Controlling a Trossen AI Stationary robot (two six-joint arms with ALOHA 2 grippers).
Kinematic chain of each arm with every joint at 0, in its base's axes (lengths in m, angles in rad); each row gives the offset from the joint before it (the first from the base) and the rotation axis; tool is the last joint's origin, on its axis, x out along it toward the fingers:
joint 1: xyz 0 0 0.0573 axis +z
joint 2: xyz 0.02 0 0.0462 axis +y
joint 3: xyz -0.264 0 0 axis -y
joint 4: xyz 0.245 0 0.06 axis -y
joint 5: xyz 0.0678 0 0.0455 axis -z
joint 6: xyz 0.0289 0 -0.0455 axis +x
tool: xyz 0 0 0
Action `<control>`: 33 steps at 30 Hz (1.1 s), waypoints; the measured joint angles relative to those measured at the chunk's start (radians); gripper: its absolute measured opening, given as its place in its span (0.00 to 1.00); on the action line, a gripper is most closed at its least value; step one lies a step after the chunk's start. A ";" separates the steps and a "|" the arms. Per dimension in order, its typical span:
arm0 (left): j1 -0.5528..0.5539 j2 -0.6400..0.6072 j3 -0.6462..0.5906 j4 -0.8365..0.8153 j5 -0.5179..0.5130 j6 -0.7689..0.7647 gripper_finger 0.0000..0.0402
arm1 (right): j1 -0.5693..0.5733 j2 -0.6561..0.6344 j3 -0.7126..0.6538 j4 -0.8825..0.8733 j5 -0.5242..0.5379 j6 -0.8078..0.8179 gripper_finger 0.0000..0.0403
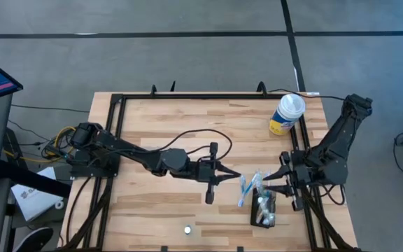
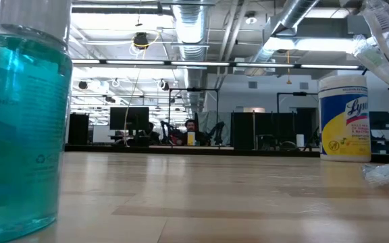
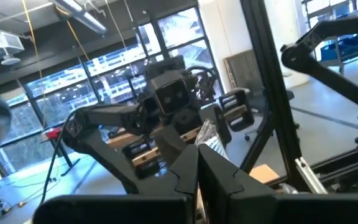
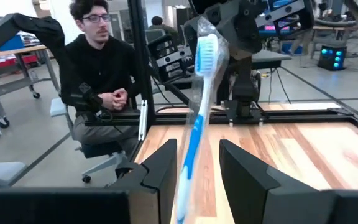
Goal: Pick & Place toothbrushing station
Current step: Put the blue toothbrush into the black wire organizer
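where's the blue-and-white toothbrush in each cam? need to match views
High view: toothbrush right of centre, between the two grippers, just left of the black caddy.
Low view: not identifiable; only clear wrapping at the right edge.
Left wrist view: not identifiable.
Right wrist view: toothbrush centre, standing between the right gripper fingers, in clear wrap.
Shared landmark: wipes canister, also in the low view.

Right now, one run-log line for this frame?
left gripper: shut, holding toothbrush, mid-table | right gripper: part open around toothbrush | caddy: on table, below right gripper

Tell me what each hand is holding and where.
Right hand is part open around a wrapped blue-and-white toothbrush at the lower handle, head pointing away. Left hand is shut, holding the toothbrush.
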 joint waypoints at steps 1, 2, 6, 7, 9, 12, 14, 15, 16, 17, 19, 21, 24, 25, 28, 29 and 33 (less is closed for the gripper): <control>0.000 0.006 0.000 0.013 0.003 0.000 0.00 | -0.008 0.000 0.000 0.006 -0.014 -0.004 0.27; 0.000 0.009 0.000 0.022 0.006 0.000 0.00 | -0.015 0.000 0.000 0.011 -0.028 -0.005 0.27; 0.000 0.029 0.003 0.061 0.028 0.003 0.00 | -0.047 0.006 0.000 0.028 -0.075 -0.006 0.27; 0.000 0.031 0.003 0.060 0.028 0.003 0.00 | -0.055 0.012 0.000 0.036 -0.081 -0.007 0.27; 0.002 0.032 0.002 0.063 0.025 0.004 0.00 | -0.073 0.026 0.000 0.045 -0.107 -0.008 0.27; 0.004 0.035 0.003 0.079 0.027 0.004 0.00 | -0.102 0.047 0.000 0.059 -0.147 -0.009 0.27; 0.007 0.041 0.003 0.086 0.035 0.004 0.00 | -0.121 0.065 0.000 0.088 -0.158 -0.029 0.27; 0.009 0.048 0.003 0.096 0.035 0.004 0.00 | -0.127 0.072 0.000 0.102 -0.159 -0.047 0.27; 0.009 0.051 0.003 0.089 0.035 0.004 0.00 | -0.131 0.075 0.000 0.113 -0.159 -0.065 0.27; 0.009 0.055 0.002 0.082 0.035 0.004 0.00 | -0.135 0.076 0.000 0.125 -0.159 -0.079 0.27; 0.009 0.066 0.002 0.097 0.036 0.004 0.00 | -0.138 0.079 0.000 0.147 -0.160 -0.085 0.27; 0.009 0.068 0.002 0.094 0.034 0.005 0.00 | -0.145 0.080 0.000 0.148 -0.168 -0.087 0.27; 0.011 0.073 0.002 0.100 0.034 0.004 0.00 | -0.165 0.080 0.000 0.142 -0.206 -0.086 0.27; 0.011 0.074 0.002 0.098 0.034 0.004 0.00 | -0.171 0.081 0.000 0.143 -0.220 -0.086 0.27; 0.012 0.076 0.002 0.100 0.034 0.004 0.00 | -0.189 0.081 0.000 0.144 -0.257 -0.085 0.27; 0.012 0.076 0.002 0.105 0.034 0.004 0.00 | -0.194 0.086 0.000 0.146 -0.261 -0.084 0.27; 0.012 0.076 0.002 0.103 0.034 0.004 0.00 | -0.215 0.120 0.000 0.150 -0.261 -0.078 0.27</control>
